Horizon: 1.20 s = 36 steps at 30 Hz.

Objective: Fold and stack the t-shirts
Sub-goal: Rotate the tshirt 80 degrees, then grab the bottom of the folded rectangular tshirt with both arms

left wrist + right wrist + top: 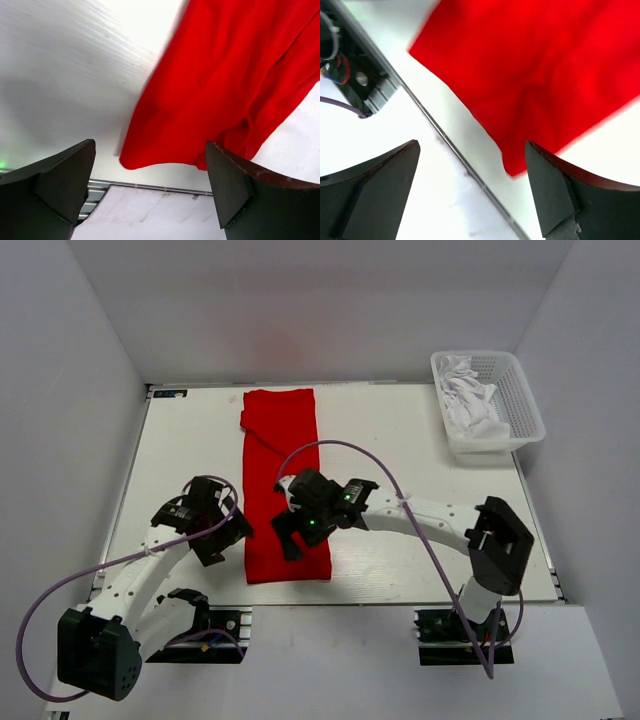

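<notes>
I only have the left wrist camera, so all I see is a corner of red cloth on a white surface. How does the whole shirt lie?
Observer: The bright red cloth t-shirt is folded into a long narrow strip. It runs from the far edge of the white table toward the near edge.
Operator: Where is the other arm?
Observer: The right gripper hangs over the strip's near end, jaws wide open with nothing between them.
Operator: Anything else to fold?
Observer: Yes, there is bunched white cloth in the white plastic lattice basket at the table's far right corner.
</notes>
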{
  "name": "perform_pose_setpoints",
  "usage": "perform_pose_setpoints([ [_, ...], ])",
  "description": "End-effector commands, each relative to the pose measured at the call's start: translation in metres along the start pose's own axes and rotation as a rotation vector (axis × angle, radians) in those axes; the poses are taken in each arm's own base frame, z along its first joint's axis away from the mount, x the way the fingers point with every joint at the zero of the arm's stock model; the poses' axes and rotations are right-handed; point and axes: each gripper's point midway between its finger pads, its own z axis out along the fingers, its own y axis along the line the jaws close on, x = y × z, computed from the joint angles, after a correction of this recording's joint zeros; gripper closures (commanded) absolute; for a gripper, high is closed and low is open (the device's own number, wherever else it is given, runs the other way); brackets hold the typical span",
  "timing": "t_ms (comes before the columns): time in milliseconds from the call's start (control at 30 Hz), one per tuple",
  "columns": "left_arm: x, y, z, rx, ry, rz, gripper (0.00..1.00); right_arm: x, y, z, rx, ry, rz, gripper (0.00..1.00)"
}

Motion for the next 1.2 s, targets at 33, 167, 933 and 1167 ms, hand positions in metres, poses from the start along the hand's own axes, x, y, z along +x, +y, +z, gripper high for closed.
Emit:
perform_pose_setpoints([
  [33, 0.021, -0.011, 0.009, 0.109, 0.079, 0.005, 0.0, 0.038, -0.042, -0.006, 0.124, 0.034, 0.209, 0.1],
  [167, 0.046, -0.016, 0.022, 0.202, 0.181, 0.008, 0.0, 0.057, -0.047, -0.003, 0.07, 0.055, 0.291, 0.1],
  [933, 0.07, 0.008, 0.037, 0.146, 0.249, 0.004, 0.53, 0.093, -0.054, 0.037, -0.183, 0.244, 0.488, 0.36],
  [1167, 0.07, 0.006, 0.038, 0.154, 0.254, 0.013, 0.65, 0.094, -0.054, 0.041, -0.199, 0.262, 0.488, 0.72],
])
